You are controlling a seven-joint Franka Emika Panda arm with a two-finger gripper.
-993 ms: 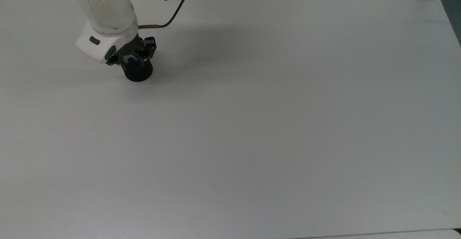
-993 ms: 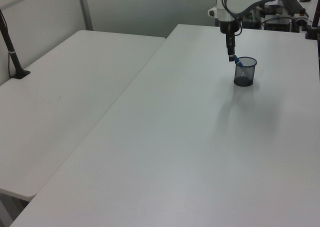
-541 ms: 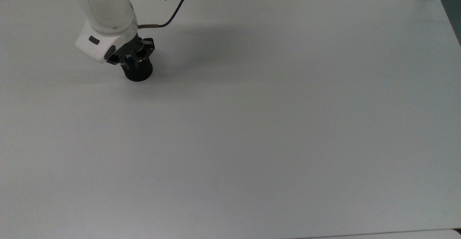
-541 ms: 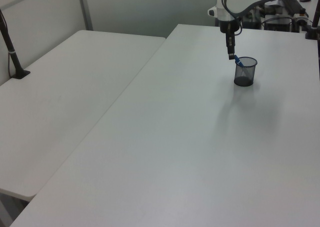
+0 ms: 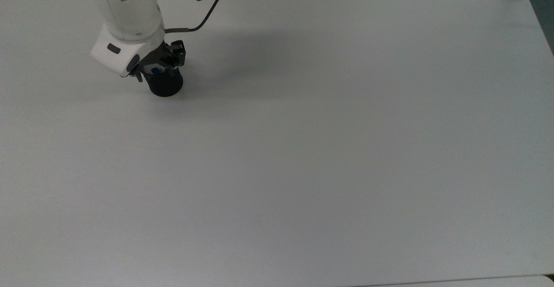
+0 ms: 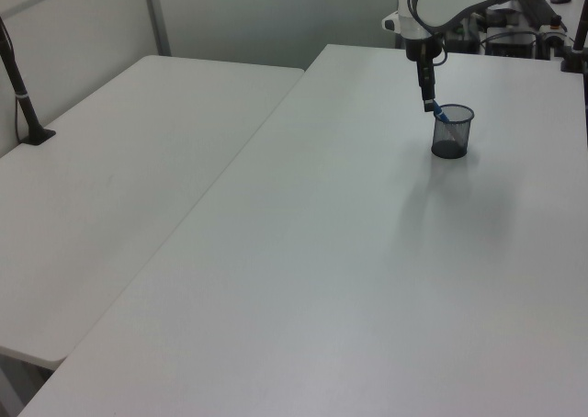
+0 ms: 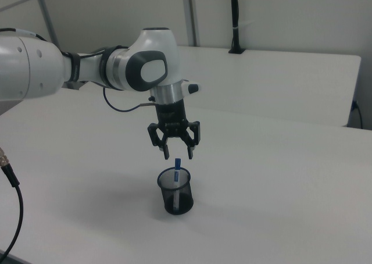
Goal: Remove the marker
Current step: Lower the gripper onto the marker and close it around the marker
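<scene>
Blue-tipped marker [image 7: 178, 163] stands in the mesh cup [image 7: 175, 192], not gripped.
Spread fingers of the gripper [image 7: 176, 153] have reopened above it; grasp remains ahead.

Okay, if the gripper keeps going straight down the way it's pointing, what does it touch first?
Probably the marker: its blue end sticks up from the mesh cup just under the open gripper.

You see the marker [image 7: 178, 163] only by its blue tip; the mesh cup [image 7: 175, 192] veils its lower body.
</scene>
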